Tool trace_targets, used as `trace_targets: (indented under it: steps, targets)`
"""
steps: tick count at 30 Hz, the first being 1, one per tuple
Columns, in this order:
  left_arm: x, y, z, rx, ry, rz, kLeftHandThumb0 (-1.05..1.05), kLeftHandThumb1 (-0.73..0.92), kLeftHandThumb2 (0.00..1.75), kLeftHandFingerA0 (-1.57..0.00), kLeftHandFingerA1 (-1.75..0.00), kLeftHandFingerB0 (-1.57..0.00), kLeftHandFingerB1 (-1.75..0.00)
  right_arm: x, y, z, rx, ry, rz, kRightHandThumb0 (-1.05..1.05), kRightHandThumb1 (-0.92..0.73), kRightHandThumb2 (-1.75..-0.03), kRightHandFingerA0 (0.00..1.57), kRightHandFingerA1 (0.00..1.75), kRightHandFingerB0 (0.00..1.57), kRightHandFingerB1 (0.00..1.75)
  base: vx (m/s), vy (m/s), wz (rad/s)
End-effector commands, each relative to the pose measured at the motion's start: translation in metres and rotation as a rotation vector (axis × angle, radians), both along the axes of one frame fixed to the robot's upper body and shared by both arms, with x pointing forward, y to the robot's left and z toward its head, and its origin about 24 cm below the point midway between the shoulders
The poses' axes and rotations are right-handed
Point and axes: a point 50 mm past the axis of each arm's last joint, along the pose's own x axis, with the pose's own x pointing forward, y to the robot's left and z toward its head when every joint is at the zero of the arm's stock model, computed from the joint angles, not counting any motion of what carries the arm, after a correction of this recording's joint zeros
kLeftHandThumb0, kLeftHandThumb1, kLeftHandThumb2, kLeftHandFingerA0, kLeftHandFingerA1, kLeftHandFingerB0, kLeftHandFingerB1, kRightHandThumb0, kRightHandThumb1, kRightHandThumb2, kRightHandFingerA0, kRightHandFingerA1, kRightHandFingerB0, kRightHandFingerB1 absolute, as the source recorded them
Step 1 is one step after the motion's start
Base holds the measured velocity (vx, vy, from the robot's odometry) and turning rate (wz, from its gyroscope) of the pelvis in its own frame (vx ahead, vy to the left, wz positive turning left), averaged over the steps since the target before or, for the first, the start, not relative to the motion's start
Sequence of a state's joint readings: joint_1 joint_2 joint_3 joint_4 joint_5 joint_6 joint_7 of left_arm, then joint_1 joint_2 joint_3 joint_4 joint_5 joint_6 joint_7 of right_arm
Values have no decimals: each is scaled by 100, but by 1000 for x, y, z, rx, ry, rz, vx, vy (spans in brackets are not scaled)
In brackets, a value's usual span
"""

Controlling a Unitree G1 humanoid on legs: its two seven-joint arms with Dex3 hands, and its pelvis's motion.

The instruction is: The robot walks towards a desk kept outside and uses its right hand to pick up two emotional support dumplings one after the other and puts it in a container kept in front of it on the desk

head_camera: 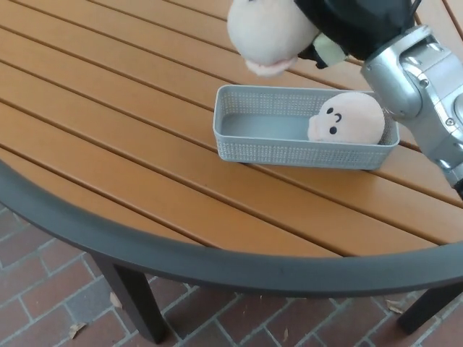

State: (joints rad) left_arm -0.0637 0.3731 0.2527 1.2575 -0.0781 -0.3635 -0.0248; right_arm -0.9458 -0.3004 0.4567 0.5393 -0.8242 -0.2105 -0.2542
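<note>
Now, from the head view, the right hand (354, 22) sits at the top edge, its fingers closed on dumpling 2 (269, 32), held in the air above and just behind the grey bin (289, 148). Dumpling 1 (347, 119) already lies in the bin's right end, face showing; the left end is bare. The bin rests on the slatted table (108, 123). The left hand is out of sight. This looks like the carry stage of pick 2; next it calls for lowering over the bare end, then spreading the fingers.
</note>
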Motion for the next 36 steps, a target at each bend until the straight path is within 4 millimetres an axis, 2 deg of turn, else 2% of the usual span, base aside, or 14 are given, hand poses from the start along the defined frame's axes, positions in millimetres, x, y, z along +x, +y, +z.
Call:
trace_targets:
  steps: [1, 2, 3, 4, 5, 12, 13, 15, 16, 20, 22, 23, 35, 36]
  targets:
    - [-1, 6, 6, 34, -29, -15, -105, 0, 116, -145, -94, -154, -78, 8, -12, -15, -147, 46, -44, -26, -57, -60, 83, 174, 77, 150, 0, 0, 0]
    - [-1, 6, 6, 34, -29, -15, -105, 0, 116, -145, -94, -154, -78, 9, -12, -16, -151, 47, -45, -26, -57, -60, 83, 174, 77, 150, 0, 0, 0]
    - [-1, 5, 6, 34, -26, -11, -105, -2, 120, -145, -92, -157, -72, 10, -12, -26, -195, 89, -40, -34, -43, -89, 114, 129, 89, 100, 0, 0, 0]
    - [-1, 5, 6, 34, -25, -10, -105, -2, 120, -145, -92, -157, -72, 10, -12, -28, -208, 101, -38, -34, -43, -89, 114, 129, 89, 100, 0, 0, 0]
    - [0, 5, 5, 30, -29, -10, -105, -1, 114, -150, -96, -157, -74, 11, -11, -33, -239, 117, -30, -34, -51, -58, 89, 168, 91, 67, 0, 0, 0]
    - [1, 4, 6, 26, -42, -14, -103, -4, 122, -146, -94, -157, -71, 17, -4, -43, -332, 189, -49, -45, -47, -65, 98, 161, 78, 68, 0, 0, 0]
    - [1, 3, 5, 22, -41, -10, -105, -1, 111, -145, -109, -144, -93, 20, -2, -44, -351, 205, -75, -38, -57, -58, 88, 173, 84, 72, 0, 0, 0]
    - [1, 3, 5, 21, -39, -9, -105, -1, 111, -145, -109, -144, -93, 22, -1, -43, -361, 213, -93, -38, -57, -58, 88, 173, 84, 72, 0, 0, 0]
    - [1, 3, 5, 24, -37, -13, -105, -2, 120, -146, -90, -157, -71, 25, 0, -42, -371, 226, -114, -37, -59, -58, 91, 168, 84, 67, 0, 0, 0]
    - [-2, 1, 3, 18, -37, -19, -105, -1, 112, -151, -103, -149, -89, 35, 7, -36, -402, 269, -201, -42, -45, -67, 99, 154, 77, 65, 0, 0, 0]
    - [-4, 0, 1, 16, -30, -18, -105, -2, 116, -150, -95, -155, -77, 36, 9, -35, -410, 267, -220, -40, -43, -64, 97, 155, 77, 65, 0, 0, 0]
    - [-5, -1, 0, 13, -26, -15, -22, -17, 80, -133, -121, -135, -120, 38, 10, -34, -409, 266, -233, -36, -45, -62, 93, 158, 78, 68, 0, 0, 0]
    - [-8, -3, -4, 13, 6, 0, -21, -20, 79, -132, -121, -134, -119, 46, 7, -23, -363, 234, -342, -25, -53, -56, 87, 170, 78, 71, 0, 0, 0]
    - [-7, -4, -3, 14, -3, -15, -22, -18, 79, -134, -122, -136, -120, 46, 6, -27, -379, 249, -340, -38, -43, -62, 100, 160, 75, 68, 0, 0, 0]
